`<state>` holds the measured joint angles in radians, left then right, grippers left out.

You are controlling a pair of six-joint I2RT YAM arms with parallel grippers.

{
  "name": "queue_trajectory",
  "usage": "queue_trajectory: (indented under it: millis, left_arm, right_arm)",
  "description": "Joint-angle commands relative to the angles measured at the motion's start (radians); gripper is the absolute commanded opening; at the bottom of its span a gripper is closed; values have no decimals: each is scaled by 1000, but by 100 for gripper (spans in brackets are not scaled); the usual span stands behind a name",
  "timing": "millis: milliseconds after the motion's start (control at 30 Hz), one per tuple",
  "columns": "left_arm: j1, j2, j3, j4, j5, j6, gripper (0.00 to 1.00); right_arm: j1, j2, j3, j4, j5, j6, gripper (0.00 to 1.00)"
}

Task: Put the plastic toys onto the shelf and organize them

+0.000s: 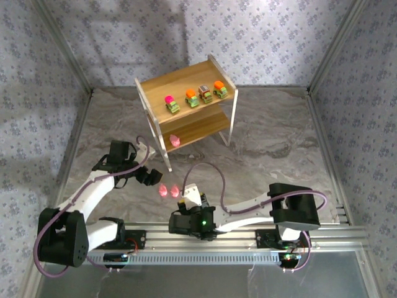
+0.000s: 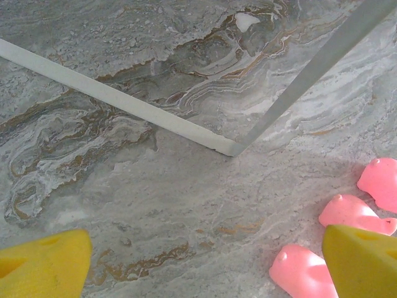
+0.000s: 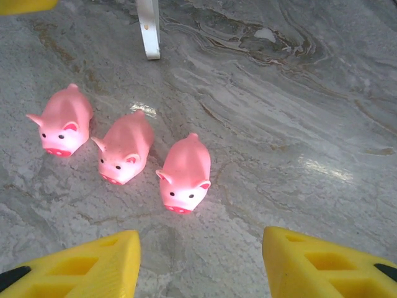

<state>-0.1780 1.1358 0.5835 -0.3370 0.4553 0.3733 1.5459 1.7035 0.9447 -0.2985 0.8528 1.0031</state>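
Four cars [image 1: 191,98] line the top tier of the shelf [image 1: 180,81] and one pig [image 1: 175,141] sits on the lower tier, leaving three pigs [image 3: 124,149] on the table [image 3: 298,112]. The right jaws, open and empty, face the nearest pig [image 3: 185,171], likely for pickup. The left jaws, also open and empty, hang beside the group.

A robot test cell, a lab rig dressed as a room: floral wallpaper panels [image 1: 248,31] held in bare aluminium posts [image 1: 338,43], a marble-look table [image 1: 279,143], and the left arm [image 1: 93,186] and right arm [image 1: 248,208] bolted to a slotted metal rail [image 1: 205,254] at its near edge.
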Motion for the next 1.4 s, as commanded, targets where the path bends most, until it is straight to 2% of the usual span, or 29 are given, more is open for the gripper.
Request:
queue_trajectory:
  millis: [0, 167, 500, 1367]
  left_arm:
    - [-7, -16, -9, 7, 8, -1, 96]
    - [-8, -22, -10, 4, 8, -1, 96]
    - [-8, -29, -11, 3, 7, 1, 96]
    - [-9, -35, -14, -2, 13, 1, 96]
  right_arm:
    - [-19, 27, -13, 61, -34, 7, 59]
    - [-56, 64, 14, 60, -109, -5, 62]
    - [-99, 118, 62, 58, -172, -19, 62]
    - [-173, 185, 77, 68, -241, 19, 52]
